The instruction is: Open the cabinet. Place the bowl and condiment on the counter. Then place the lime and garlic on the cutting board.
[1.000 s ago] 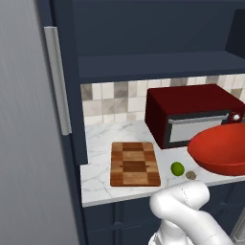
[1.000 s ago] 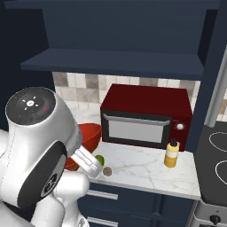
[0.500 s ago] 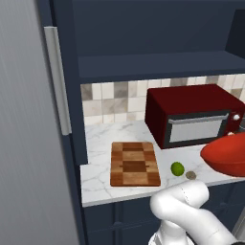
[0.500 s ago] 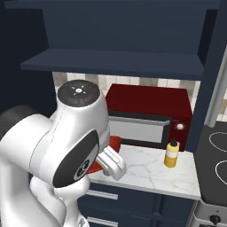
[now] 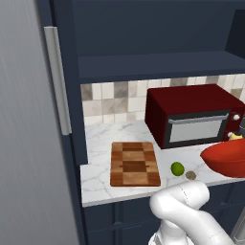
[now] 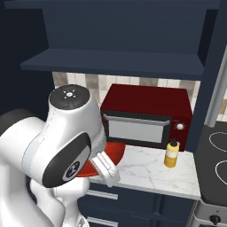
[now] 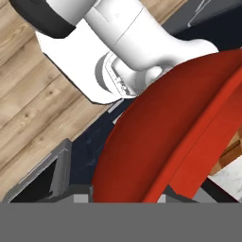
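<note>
Counter (image 5: 100,143); red bowl (image 5: 225,158) tilted, rim-gripped

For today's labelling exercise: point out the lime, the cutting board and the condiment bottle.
lime (image 5: 177,168), left base view, middle of the green fruit.
cutting board (image 5: 135,163), left base view, centre of its patterned top.
condiment (image 6: 171,154), right base view, on the yellow body.

We see the bowl (image 5: 227,157) cut off at the right edge, hiding most of the condiment (image 5: 235,137).
</note>
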Motion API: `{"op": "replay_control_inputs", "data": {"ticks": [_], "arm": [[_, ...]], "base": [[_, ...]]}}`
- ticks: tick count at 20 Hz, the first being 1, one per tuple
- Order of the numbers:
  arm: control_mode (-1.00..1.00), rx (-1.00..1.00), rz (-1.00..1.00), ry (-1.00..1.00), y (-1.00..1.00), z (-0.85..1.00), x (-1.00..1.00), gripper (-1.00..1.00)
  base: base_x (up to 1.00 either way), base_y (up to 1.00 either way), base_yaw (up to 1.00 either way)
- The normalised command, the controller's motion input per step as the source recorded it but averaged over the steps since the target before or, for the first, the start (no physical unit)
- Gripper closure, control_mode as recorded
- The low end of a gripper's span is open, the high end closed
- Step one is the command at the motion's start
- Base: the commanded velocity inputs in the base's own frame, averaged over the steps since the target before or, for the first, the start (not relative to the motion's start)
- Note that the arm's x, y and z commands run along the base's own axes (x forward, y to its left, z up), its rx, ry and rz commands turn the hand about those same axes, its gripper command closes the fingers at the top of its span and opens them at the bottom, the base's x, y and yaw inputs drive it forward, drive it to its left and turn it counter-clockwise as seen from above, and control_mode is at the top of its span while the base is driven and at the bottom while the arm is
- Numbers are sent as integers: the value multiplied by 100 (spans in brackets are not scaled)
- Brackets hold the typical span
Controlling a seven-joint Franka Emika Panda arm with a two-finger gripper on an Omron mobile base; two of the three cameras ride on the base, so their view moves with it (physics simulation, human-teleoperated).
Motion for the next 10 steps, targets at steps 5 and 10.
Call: {"op": "replay_control_inputs", "data": {"ticks": [5,10], "arm": [[-100,0,-22,0,20,-12,5,100],[-100,3,-14,0,-6,-6,12,100]], "base": [[0,0,0],[0,0,0]]}}
